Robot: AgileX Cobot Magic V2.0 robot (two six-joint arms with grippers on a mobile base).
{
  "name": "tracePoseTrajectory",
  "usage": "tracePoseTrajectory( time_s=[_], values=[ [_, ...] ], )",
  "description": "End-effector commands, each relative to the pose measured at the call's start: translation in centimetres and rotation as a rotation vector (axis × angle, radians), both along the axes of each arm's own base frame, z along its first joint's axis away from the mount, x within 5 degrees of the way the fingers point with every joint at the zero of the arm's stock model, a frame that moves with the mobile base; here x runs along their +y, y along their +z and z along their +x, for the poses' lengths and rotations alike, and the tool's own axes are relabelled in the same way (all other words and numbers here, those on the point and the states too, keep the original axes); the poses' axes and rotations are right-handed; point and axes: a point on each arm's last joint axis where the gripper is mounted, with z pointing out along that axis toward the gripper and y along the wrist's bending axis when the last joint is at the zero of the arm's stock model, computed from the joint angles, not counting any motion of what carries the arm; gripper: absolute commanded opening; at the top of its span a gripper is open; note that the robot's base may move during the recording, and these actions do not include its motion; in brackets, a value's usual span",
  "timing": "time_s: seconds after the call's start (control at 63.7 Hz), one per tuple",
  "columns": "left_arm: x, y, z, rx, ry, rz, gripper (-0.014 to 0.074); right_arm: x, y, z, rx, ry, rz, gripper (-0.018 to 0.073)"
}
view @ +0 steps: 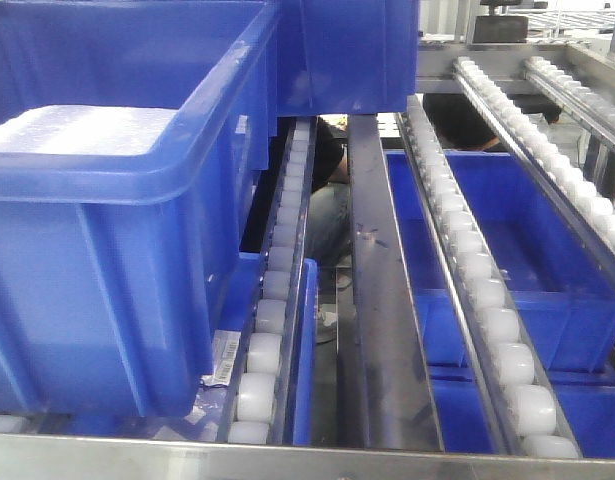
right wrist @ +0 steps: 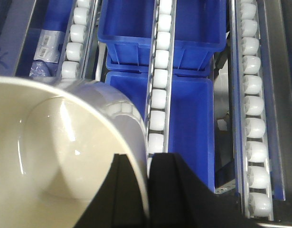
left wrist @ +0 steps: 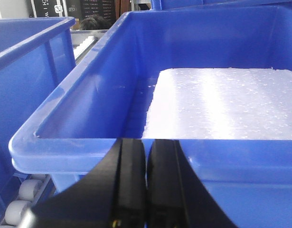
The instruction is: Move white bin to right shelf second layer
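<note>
Above roller rails (right wrist: pixel 157 90), right hand (right wrist: pixel 148 190) clamps white bin (right wrist: pixel 55 161) rim; left hand (left wrist: pixel 146 190) clenched, blue crate (left wrist: pixel 89 118) ahead.

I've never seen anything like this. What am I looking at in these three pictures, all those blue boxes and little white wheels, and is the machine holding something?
This is a two-armed robot facing a steel rack whose sloped levels are rows of white rollers that let crates slide. One picture looks forward at the rack; the other two come from cameras on each wrist. In front sits a big blue crate with a white slab inside; more blue crates lie on a level below. The left gripper, the black fingers in its wrist picture, is closed on nothing, just before that crate's rim. The right gripper pinches the rim of the white bin, a glossy cream tub, above the rollers.
</note>
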Motion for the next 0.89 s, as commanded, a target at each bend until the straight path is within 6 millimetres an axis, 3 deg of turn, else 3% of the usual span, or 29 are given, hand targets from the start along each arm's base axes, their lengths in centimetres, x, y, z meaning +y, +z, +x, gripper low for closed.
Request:
tracePoseTrajectory(
  time_s=[0.0, 0.282, 0.549, 0.879],
  values=[
    [0.1, -0.4, 0.0, -0.063, 0.006, -0.010, 0.0085, -0.1, 1.6, 0.4, -0.129, -0.005, -0.008, 0.0056],
    [0.1, -0.4, 0.0, -0.063, 0.006, -0.010, 0.0085, -0.1, 0.5, 1.4, -0.175, -0.005, -0.007, 0.0056],
    [0.1, -0.4, 0.0, -0.063, 0.006, -0.010, 0.0085, 0.0, -3.2, 4.5, -0.068, -0.003, -0.008, 0.0056],
    [0.1, -0.4, 0.0, -0.063, 0.006, -0.010, 0.0085, 0.1, -5.9, 8.6, 0.035, -0.002, -0.010, 0.0056]
  ],
)
